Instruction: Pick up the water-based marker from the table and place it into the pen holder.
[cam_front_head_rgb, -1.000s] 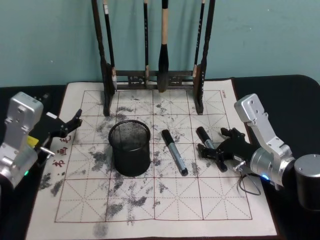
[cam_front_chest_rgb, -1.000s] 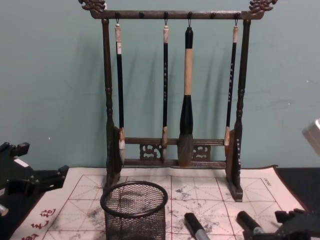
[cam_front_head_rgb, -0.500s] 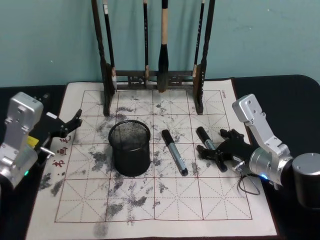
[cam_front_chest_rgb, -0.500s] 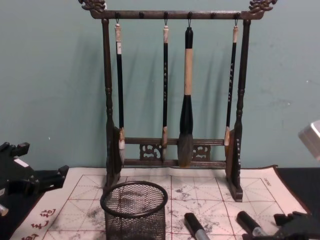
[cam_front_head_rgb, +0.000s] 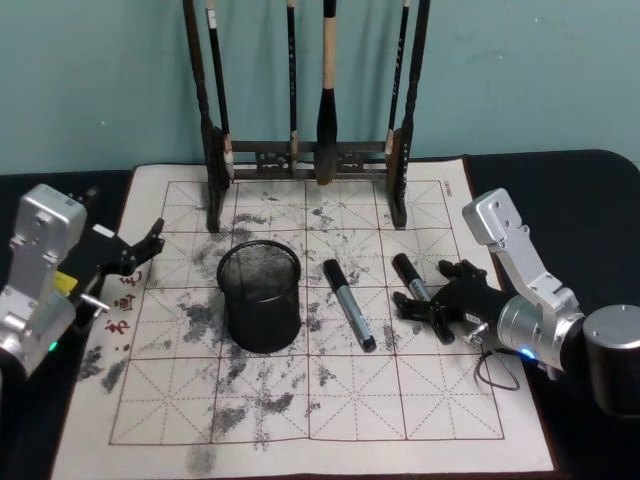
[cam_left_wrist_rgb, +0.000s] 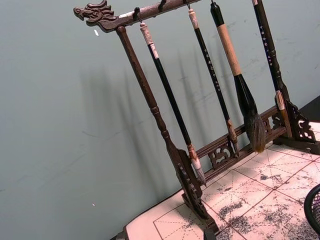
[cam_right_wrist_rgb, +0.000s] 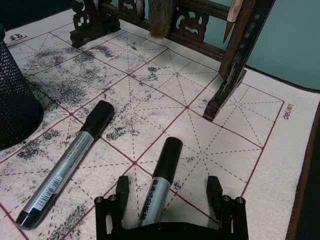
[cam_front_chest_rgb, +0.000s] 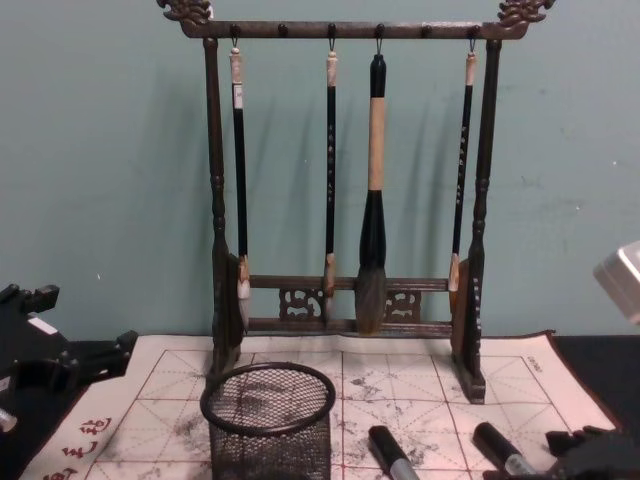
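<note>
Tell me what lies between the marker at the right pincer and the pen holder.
Another marker lies flat between it and the pen holder. The open right pincer straddles its marker. Left pincer idles left.

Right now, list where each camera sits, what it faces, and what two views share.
Head: high, looking down on the table; left gripper, right gripper at its sides.
Chest: low, facing the brush rack; left gripper at its edge.
Left wrist: faces brush rack and wall.
Right wrist: own open fingers astride a marker.
Head and chest share the pen holder.
</note>
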